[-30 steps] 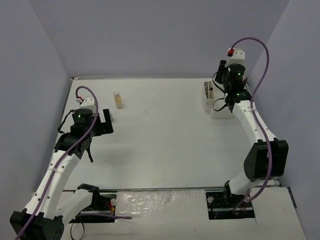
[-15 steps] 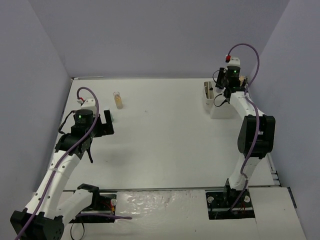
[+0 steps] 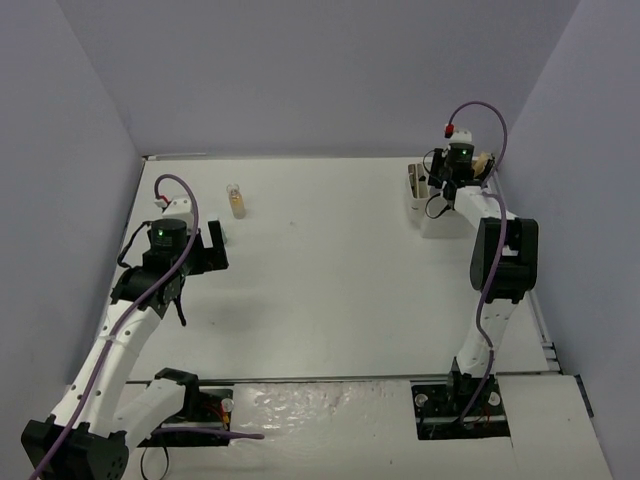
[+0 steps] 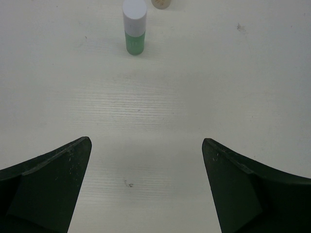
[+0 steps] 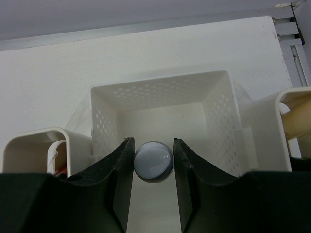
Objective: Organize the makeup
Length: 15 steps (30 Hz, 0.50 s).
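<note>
Table (image 3: 330,270), white, carrying the white compartmented box (image 5: 160,90) at its far right edge; all positions below are given from this box.

Right gripper (image 5: 153,143), directly above the box's perforated middle compartment, jaws clenched on the grey-purple bottle (image 5: 154,161). The bottle is seen end-on, so its long axis points at a slant down toward the compartment, which lies open beneath it. The side compartments already hold items, too hidden to name. Lowering and letting go appears to be the step in hand.

Left gripper (image 4: 146,140), well apart from the box, across the table to its left, jaws released and spread wide over bare surface.

Green bottle (image 4: 134,29), white-capped, apparently upright, straight ahead of the left jaws and slightly left of their centre line; the left arm is much the nearer.

Amber bottle (image 3: 236,200), just beyond the green one.
</note>
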Each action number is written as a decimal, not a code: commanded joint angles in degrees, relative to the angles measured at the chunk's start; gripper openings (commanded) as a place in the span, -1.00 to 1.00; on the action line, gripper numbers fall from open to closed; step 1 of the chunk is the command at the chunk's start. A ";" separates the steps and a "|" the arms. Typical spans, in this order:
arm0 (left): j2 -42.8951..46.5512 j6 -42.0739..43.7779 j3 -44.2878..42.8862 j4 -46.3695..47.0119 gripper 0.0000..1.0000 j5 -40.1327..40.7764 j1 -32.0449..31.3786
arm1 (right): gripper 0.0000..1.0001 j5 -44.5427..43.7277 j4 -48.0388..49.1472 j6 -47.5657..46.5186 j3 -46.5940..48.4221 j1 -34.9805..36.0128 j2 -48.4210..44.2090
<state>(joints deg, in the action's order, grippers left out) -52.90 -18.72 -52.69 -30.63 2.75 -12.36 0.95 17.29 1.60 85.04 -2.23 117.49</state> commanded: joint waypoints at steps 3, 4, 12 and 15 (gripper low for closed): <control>-0.54 -0.62 -1.58 2.33 0.94 -0.24 0.41 | -1.00 1.33 9.03 -0.89 5.14 -0.59 0.82; -0.56 -0.62 -1.54 2.35 0.94 -0.18 0.41 | -1.00 1.27 9.07 -0.92 5.54 -0.59 1.15; -1.15 -0.62 -1.63 2.42 0.94 -0.38 0.58 | -1.00 1.07 8.48 -0.98 8.96 -0.76 4.02; -1.29 -0.62 -1.63 2.47 0.94 -0.78 0.72 | -1.00 0.85 7.48 -0.98 10.19 -0.76 5.01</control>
<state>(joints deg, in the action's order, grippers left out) -53.84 -18.72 -52.69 -30.62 2.66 -12.27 1.78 20.44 1.23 91.07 -2.64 122.76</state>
